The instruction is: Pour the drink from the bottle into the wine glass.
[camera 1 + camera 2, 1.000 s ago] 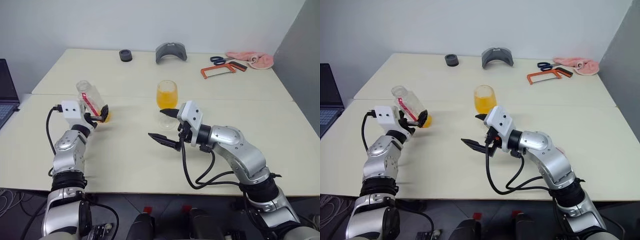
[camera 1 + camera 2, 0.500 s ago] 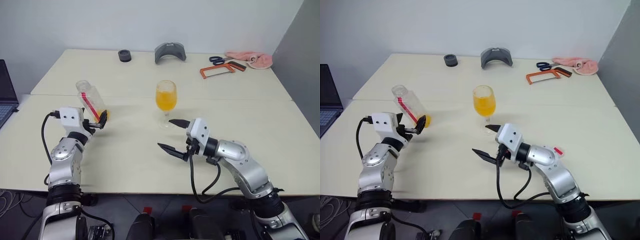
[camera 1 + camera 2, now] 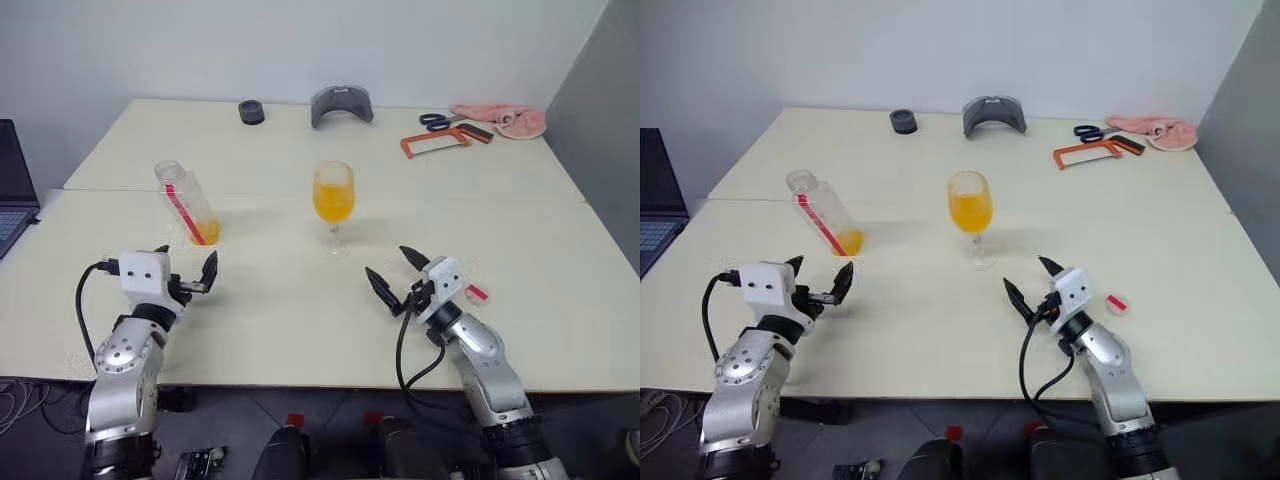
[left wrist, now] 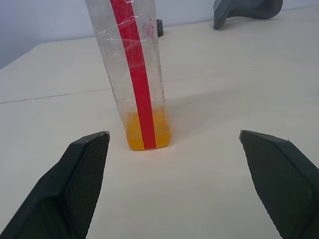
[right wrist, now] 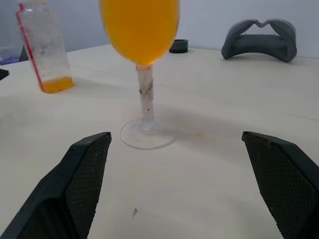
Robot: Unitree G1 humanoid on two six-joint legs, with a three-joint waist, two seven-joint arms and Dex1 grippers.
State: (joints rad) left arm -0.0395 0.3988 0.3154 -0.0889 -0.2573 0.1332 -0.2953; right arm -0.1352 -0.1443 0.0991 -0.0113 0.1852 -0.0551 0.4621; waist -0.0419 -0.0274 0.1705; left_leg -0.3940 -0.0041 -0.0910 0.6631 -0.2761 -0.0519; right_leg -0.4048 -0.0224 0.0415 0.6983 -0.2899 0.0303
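One bottle stands left of the one glass, well apart. The glass holds most of the drink; the bottle keeps a shallow remnant, so it is probably light and tippy. The top-heavy, fragile glass is best taken by the stem. Left gripper and right gripper gape wide, holding nothing. One small red cap, probably, lies right of the glass.

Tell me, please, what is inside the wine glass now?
The wine glass holds orange drink that fills most of its bowl. Nothing else shows in the liquid. In the right wrist view the bowl's rim is out of frame.
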